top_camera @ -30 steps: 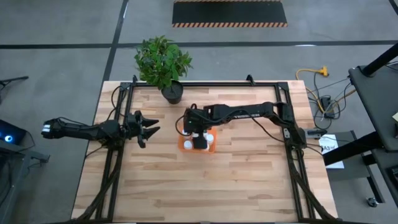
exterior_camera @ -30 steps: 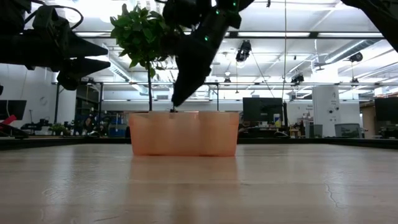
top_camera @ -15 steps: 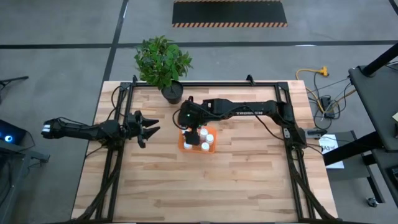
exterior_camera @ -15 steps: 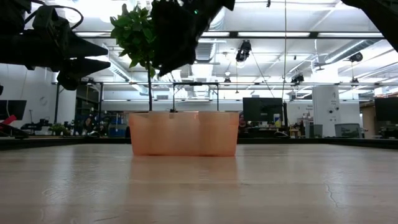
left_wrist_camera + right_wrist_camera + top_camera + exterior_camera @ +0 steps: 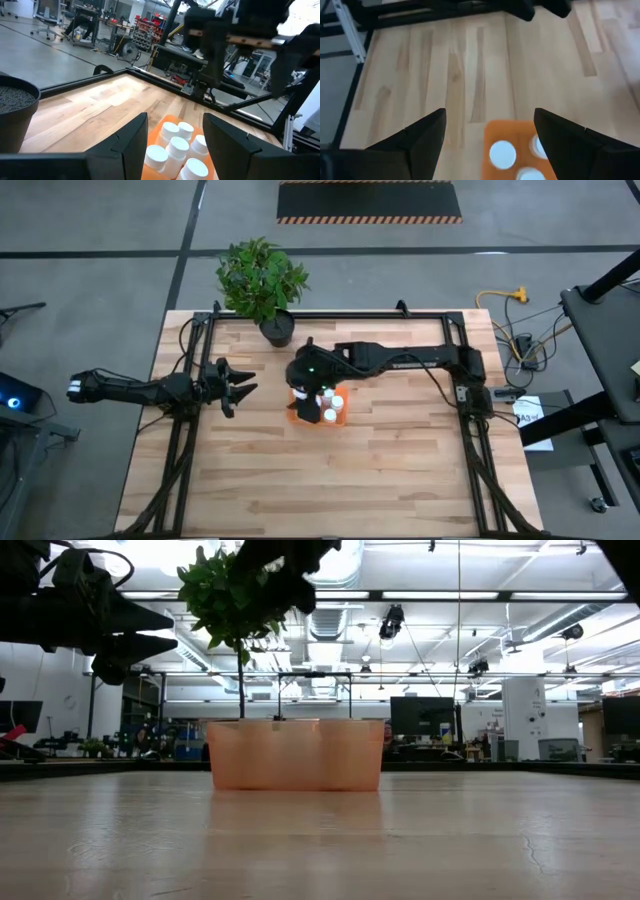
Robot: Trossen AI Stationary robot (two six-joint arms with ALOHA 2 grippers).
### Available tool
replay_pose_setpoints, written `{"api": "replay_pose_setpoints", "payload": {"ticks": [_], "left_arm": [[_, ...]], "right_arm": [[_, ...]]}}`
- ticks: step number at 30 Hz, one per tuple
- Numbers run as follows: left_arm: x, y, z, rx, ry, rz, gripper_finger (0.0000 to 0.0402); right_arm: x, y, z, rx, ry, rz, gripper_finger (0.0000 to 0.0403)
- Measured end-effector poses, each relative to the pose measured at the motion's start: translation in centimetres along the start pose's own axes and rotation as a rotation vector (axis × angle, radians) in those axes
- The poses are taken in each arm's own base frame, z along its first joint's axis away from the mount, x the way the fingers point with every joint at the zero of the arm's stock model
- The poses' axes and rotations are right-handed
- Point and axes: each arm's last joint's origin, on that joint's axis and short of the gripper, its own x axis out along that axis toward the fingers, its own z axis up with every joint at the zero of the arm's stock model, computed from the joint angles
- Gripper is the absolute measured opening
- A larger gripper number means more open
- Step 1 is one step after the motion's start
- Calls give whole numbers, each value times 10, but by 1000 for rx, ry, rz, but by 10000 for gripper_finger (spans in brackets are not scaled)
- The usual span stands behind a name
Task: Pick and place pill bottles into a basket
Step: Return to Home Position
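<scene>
The orange basket [image 5: 297, 416] stands on the middle of the table, with several white pill bottles [image 5: 329, 402] upright inside it, caps up [image 5: 172, 146]. My right gripper [image 5: 312, 392] hangs above the basket, slanting down, open and with nothing between its fingers [image 5: 490, 114]; the basket [image 5: 512, 130] and caps [image 5: 502, 152] show below it. My left gripper [image 5: 245, 385] waits level to the left of the basket, open and holding nothing [image 5: 175, 117]. In the low view the basket [image 5: 295, 755] rests on its base.
A black pot with a green plant [image 5: 272, 320] stands near the table's far edge, just beyond the basket; its rim shows in the left wrist view [image 5: 15, 112]. A black frame rail [image 5: 330, 315] runs around the table. Bare wood lies toward the near edge.
My right gripper has risen from the basket's rim up clear of it, shifting slightly toward the table's left and turning as it went. The basket and its bottles have stayed in place.
</scene>
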Motion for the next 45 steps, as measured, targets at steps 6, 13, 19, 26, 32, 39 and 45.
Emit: {"api": "replay_pose_setpoints", "payload": {"ticks": [6,13,19,26,32,39,45], "left_arm": [[0,0,0,0,0,0,173],[0,0,0,0,0,0,173],[0,0,0,0,0,0,173],[0,0,0,0,1,0,173],[0,0,0,0,1,1,173],[0,0,0,0,1,0,173],[0,0,0,0,1,0,173]], "right_arm": [[-39,19,-11,9,-114,40,294],[-85,19,-60,99,-267,70,286],[-127,11,-119,126,-318,29,289],[-163,5,-166,123,-364,40,297],[-184,2,-193,111,-428,57,294],[-195,-3,-220,53,-721,69,291],[-197,-8,-247,13,-1021,135,298]]}}
